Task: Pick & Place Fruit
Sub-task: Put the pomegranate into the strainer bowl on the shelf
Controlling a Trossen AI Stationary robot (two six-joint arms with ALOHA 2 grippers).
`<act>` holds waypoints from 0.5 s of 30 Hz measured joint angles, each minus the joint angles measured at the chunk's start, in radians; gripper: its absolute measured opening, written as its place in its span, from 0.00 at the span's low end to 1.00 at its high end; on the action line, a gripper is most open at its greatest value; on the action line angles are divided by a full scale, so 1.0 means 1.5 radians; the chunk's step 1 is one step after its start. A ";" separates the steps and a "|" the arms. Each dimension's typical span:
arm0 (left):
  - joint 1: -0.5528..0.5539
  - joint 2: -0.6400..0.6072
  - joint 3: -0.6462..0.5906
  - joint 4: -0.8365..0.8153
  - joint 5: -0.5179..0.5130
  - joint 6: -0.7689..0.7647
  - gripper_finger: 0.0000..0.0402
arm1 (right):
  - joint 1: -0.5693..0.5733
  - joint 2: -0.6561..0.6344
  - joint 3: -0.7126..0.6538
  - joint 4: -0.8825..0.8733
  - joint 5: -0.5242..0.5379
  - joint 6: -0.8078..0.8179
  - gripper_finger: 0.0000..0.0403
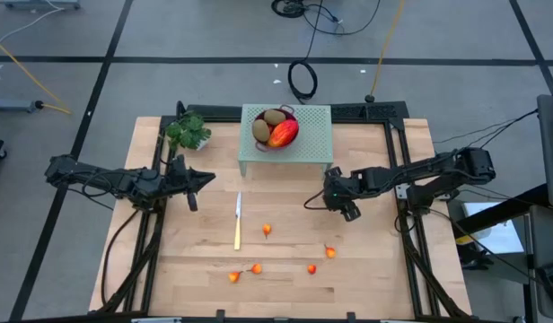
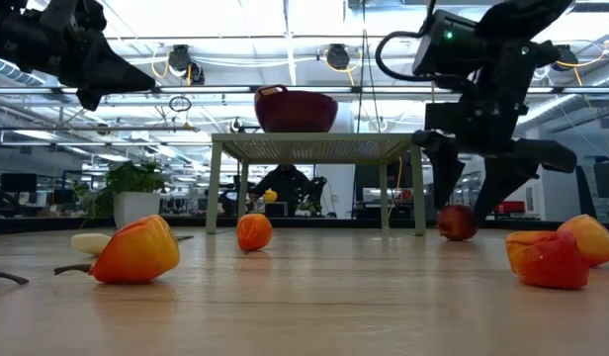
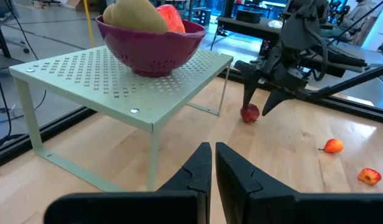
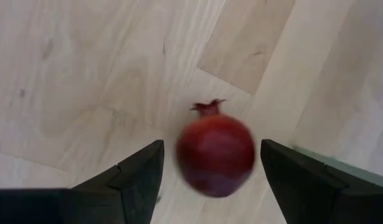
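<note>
A dark red ball (image 4: 215,154) with a small crown rests on the wooden table (image 1: 375,278), just right of the green stand. My right gripper (image 4: 211,149) points steeply down over it, open, one finger on each side, with a gap showing at both. The left wrist view shows the same: the ball (image 3: 250,113) lies below the right gripper's spread fingers (image 3: 256,107). A magenta bowl (image 1: 276,133) on the stand holds two brown-green ovals and a red-yellow fruit. Several tiny orange-red fruits (image 1: 267,231) lie scattered on the near half. My left gripper (image 1: 209,179) waits shut at the left, held above the table.
The pale green perforated stand (image 1: 312,135) is at the far middle. A yellow-handled knife (image 1: 238,221) lies in the middle of the table. A potted plant (image 1: 187,133) stands at the far left. Black frame rails run along the table's sides.
</note>
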 joint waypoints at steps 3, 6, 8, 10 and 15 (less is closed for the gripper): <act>0.000 0.000 0.000 0.000 0.000 0.001 0.05 | -0.001 0.015 -0.011 0.012 0.001 -0.004 0.64; 0.000 0.000 0.000 0.000 0.000 0.001 0.05 | -0.001 0.028 -0.016 0.013 0.001 -0.009 0.64; 0.000 0.000 0.000 0.000 0.000 0.001 0.05 | -0.001 0.033 -0.016 0.017 0.001 -0.009 0.64; 0.000 0.000 0.000 0.000 0.000 0.001 0.05 | -0.001 0.033 -0.016 0.018 0.001 -0.009 0.64; 0.000 0.000 0.000 0.000 0.000 0.000 0.05 | -0.001 0.033 -0.016 0.032 0.002 -0.009 0.64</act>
